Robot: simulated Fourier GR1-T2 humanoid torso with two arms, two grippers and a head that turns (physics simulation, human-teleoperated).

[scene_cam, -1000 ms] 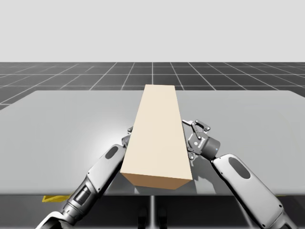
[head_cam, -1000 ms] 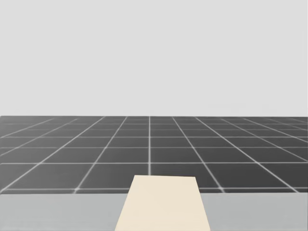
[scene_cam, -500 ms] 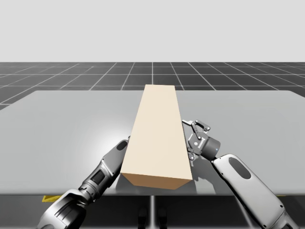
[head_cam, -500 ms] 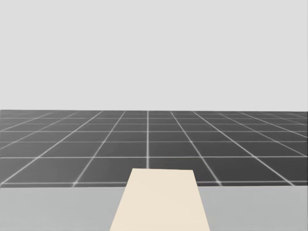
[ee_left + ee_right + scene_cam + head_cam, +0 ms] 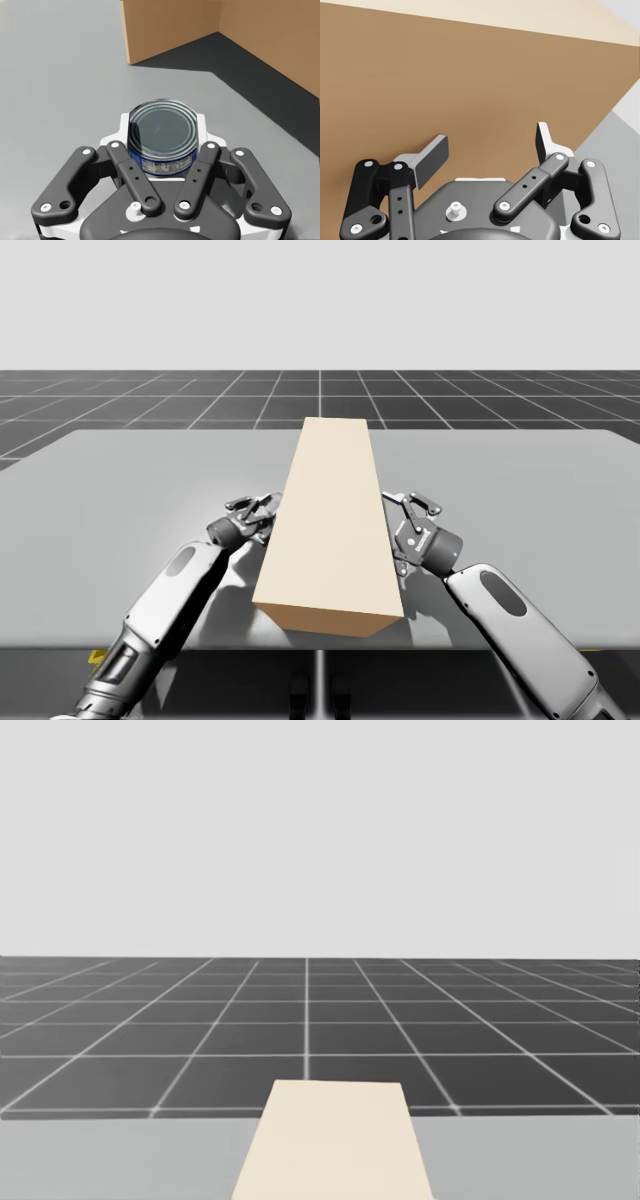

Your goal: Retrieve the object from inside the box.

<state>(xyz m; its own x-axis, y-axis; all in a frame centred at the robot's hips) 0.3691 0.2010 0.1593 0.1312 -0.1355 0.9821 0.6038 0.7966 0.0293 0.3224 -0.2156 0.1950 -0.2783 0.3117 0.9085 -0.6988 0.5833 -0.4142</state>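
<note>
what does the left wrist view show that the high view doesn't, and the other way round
Left wrist view adds: a blue-labelled can with a silver top, clamped in my left pincer, outside the box. High view adds: my right pincer at the box's right side, and the box's whole top face. Shared: the box, the grey table, my left pincer.
</note>
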